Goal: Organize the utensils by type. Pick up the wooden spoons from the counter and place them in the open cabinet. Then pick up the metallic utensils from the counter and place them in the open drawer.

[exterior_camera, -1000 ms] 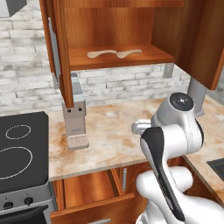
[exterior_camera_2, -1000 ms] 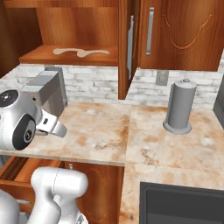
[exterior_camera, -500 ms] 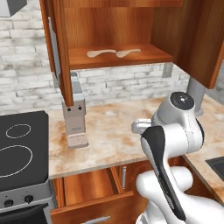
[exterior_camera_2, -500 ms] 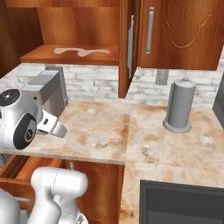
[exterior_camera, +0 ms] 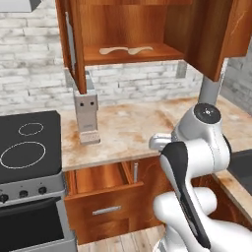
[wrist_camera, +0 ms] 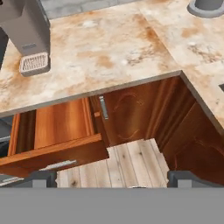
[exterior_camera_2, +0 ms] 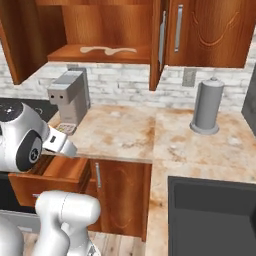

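Arm folded close to its base, elbow high, hand pitched down over the counter's near edge. Gripper [wrist_camera: 112, 181]: two dark fingertips stand far apart at the bottom of the hand view, spread wide, nothing between them.

Wooden spoons [exterior_camera: 125, 50] [exterior_camera_2: 107, 49]: two pale, flat, curved shapes lying end to end on the shelf of the open cabinet [exterior_camera: 162, 27] [exterior_camera_2: 35, 35], reddish-brown wood grain, door swung out.

Open drawer [wrist_camera: 57, 135] [exterior_camera: 101, 179] [exterior_camera_2: 47, 175]: same wood, pulled out below the counter, left of the arm; its visible floor is bare.

Counter [wrist_camera: 109, 57] [exterior_camera_2: 165, 135]: mottled beige stone, matte. Grey boxy coffee machine [exterior_camera: 86, 113] [exterior_camera_2: 70, 97] at far left, with a slotted drip tray; grey cylindrical paper-towel holder [exterior_camera_2: 206, 107] at far right.
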Motion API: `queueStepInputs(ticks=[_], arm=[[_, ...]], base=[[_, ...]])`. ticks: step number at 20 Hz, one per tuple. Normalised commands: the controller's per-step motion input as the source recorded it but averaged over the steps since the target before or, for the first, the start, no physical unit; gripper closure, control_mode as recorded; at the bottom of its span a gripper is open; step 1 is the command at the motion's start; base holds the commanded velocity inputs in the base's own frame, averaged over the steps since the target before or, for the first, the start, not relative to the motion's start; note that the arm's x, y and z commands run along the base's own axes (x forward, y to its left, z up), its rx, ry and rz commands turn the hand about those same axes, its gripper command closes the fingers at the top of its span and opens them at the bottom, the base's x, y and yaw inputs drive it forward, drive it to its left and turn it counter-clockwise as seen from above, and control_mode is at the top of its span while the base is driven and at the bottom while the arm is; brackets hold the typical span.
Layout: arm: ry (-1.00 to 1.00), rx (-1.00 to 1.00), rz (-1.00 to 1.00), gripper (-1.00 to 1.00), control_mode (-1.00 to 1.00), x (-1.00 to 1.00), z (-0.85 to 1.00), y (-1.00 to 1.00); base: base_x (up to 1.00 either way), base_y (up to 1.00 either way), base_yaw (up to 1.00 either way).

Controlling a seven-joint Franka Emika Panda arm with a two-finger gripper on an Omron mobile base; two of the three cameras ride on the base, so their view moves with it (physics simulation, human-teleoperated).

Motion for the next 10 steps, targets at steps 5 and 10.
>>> queueStepInputs(ticks=[5,10], arm=[[0.0,0.0,0.0,-1.0,1.0,0.0,0.0,0.0],[0.0,0.0,0.0,-1.0,1.0,0.0,0.0,0.0]], base=[[-0.5,0.71,0.2],[-0.6,0.58,0.74]])
